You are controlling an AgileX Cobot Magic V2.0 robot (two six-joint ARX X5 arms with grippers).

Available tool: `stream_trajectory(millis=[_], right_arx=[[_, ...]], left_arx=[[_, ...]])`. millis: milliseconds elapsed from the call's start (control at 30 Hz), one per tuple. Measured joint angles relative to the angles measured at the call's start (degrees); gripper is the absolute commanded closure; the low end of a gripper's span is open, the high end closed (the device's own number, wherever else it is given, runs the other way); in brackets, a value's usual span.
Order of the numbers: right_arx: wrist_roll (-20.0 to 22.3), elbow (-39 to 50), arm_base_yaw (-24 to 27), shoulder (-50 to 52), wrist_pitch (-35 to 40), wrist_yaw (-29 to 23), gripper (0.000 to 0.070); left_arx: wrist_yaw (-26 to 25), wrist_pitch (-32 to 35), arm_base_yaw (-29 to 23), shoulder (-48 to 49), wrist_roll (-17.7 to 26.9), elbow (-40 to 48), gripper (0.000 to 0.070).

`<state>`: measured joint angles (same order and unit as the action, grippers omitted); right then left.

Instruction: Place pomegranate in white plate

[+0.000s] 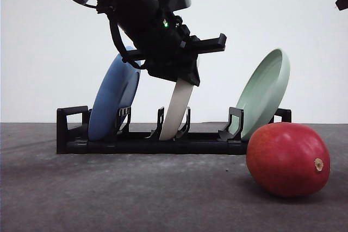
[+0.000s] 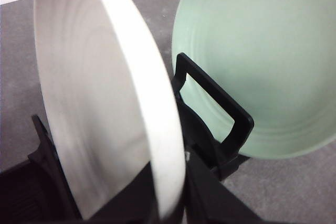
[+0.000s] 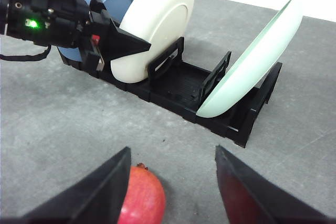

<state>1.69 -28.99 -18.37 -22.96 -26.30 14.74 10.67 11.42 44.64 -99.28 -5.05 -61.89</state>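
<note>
The white plate (image 1: 176,110) stands on edge in the middle slot of a black rack (image 1: 136,142). My left gripper (image 1: 186,75) reaches in at a downward slant and is shut on its near side rim. In the left wrist view the white plate (image 2: 94,103) runs down between the dark fingers (image 2: 210,200). The pomegranate (image 1: 288,158), red with a tan stem spot, lies on the grey table in front of the rack's right end. In the right wrist view my right gripper (image 3: 172,156) hovers open above the pomegranate (image 3: 142,198), which sits toward one finger. The same view shows the left gripper (image 3: 122,45) on the white plate (image 3: 157,24).
A blue plate (image 1: 111,101) leans in the rack's left slot and a pale green plate (image 1: 263,93) in its right slot, tilted out to the right. The green plate (image 2: 262,61) is close beside the white one. Grey tabletop (image 1: 109,194) lies in front of the rack.
</note>
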Motion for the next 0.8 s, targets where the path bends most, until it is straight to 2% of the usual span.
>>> stream_trajectory(millis=[567,800], right_arx=[[0.0,0.0,0.0,0.0,0.0,0.0,0.0375],[0.0,0.0,0.0,0.0,0.0,0.0,0.0375]], left_arx=[[0.0,-0.8,0.0,6.5,-2.4,0.0,0.0689],[-1.3,-2.8,1.3,12.2,-6.0,0.0,0.0689]])
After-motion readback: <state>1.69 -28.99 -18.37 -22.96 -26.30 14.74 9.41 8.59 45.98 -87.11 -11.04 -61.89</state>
